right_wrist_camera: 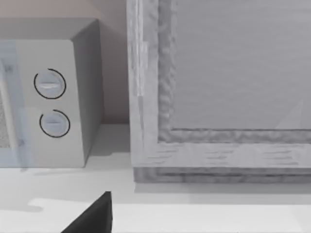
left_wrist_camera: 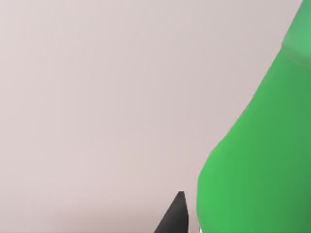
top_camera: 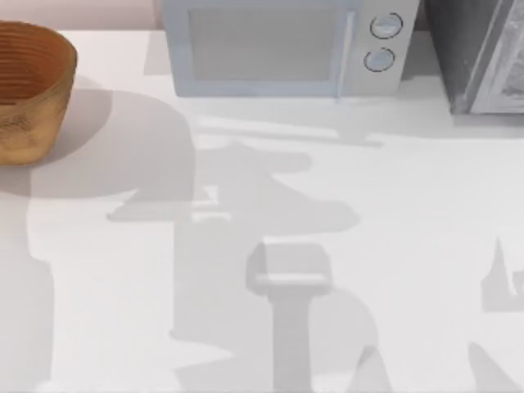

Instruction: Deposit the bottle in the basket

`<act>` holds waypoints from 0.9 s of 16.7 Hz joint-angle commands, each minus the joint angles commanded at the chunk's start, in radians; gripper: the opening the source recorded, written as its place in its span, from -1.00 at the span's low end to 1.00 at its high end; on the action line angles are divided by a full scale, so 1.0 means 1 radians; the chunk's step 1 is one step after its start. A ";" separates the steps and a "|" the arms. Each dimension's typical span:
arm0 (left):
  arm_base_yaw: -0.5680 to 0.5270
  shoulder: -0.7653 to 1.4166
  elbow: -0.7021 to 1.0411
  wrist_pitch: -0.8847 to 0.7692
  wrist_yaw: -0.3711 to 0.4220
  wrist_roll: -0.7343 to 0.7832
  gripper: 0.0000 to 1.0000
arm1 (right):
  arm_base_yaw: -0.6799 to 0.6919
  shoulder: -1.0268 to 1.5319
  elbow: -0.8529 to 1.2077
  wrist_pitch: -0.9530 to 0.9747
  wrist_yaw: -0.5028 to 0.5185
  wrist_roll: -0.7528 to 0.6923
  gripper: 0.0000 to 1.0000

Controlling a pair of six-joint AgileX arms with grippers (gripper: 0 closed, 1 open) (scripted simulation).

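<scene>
Table (top_camera: 426, 205): white, flat, crossed by grey shadows over its middle and near edge.
Basket (top_camera: 29, 90): at the far left corner, upright, partly cut by the left edge; tan weave outside, ribbed orange-brown inside.
Microwave (top_camera: 286, 45): along the far edge, about the middle, door facing the near edge, two round dials (top_camera: 383, 41) on its right part.
Cabinet (top_camera: 479, 53): grey, at the far right corner, just beside the microwave with a narrow gap between; its pale framed front (right_wrist_camera: 218, 97) rests on the surface.
</scene>
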 joint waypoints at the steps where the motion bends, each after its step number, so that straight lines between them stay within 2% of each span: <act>1: 0.000 0.000 0.000 0.000 0.000 0.000 -1.00 | 0.000 0.000 0.000 0.000 0.000 0.000 1.00; 4: -0.009 0.021 0.009 0.018 -0.003 0.001 -1.00 | 0.000 0.000 0.000 0.000 0.000 0.000 1.00; 10: -0.028 0.214 0.057 0.155 -0.025 -0.002 -1.00 | 0.000 0.000 0.000 0.000 0.000 0.000 1.00; 15: -0.034 0.227 0.063 0.165 -0.030 -0.003 -1.00 | 0.000 0.000 0.000 0.000 0.000 0.000 1.00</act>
